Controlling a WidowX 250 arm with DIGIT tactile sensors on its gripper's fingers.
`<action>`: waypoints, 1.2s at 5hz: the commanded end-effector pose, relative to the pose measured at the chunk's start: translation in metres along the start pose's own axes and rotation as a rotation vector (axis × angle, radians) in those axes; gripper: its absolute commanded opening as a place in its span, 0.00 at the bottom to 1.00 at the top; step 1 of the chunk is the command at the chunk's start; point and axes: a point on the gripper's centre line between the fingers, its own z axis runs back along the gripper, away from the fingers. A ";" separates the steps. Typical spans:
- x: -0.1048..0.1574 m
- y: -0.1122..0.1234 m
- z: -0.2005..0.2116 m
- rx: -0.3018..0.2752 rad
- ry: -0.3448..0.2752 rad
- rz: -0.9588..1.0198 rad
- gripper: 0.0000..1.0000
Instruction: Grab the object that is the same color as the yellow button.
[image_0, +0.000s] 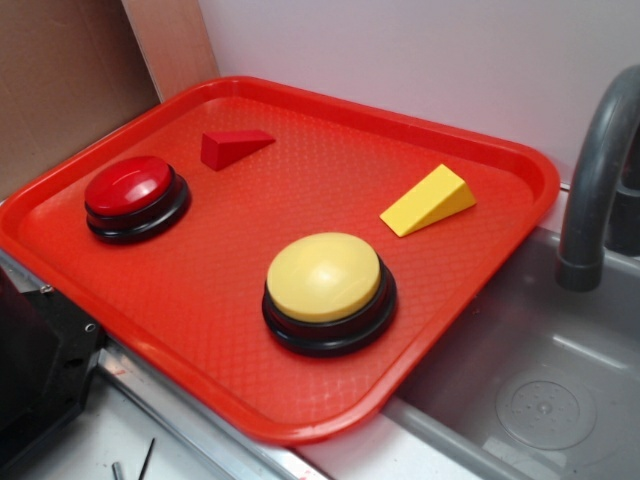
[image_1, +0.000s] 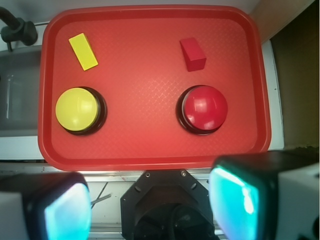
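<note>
A small yellow wedge (image_0: 428, 200) (image_1: 83, 51), the object, lies on the red tray (image_0: 300, 180) near its far right side. The yellow button (image_0: 324, 278) (image_1: 77, 109) sits on a black ring close to the tray's front edge. In the wrist view my gripper (image_1: 152, 207) hangs high above the robot's black base, short of the tray's near rim. It is open, teal pads (image_1: 237, 200) wide apart, nothing between them. The exterior view does not show the gripper.
A red wedge (image_0: 232, 147) (image_1: 193, 54) and a red button (image_0: 134, 192) (image_1: 204, 108) occupy the tray's other half. A grey sink basin (image_0: 540, 390) with a faucet (image_0: 596, 190) adjoins the tray on the yellow side. The robot base (image_1: 167, 205) lies below the gripper.
</note>
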 end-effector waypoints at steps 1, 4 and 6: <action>0.000 0.000 0.000 0.000 0.000 0.000 1.00; 0.043 -0.021 -0.030 -0.046 -0.099 0.017 1.00; 0.078 -0.056 -0.067 -0.100 -0.173 -0.014 1.00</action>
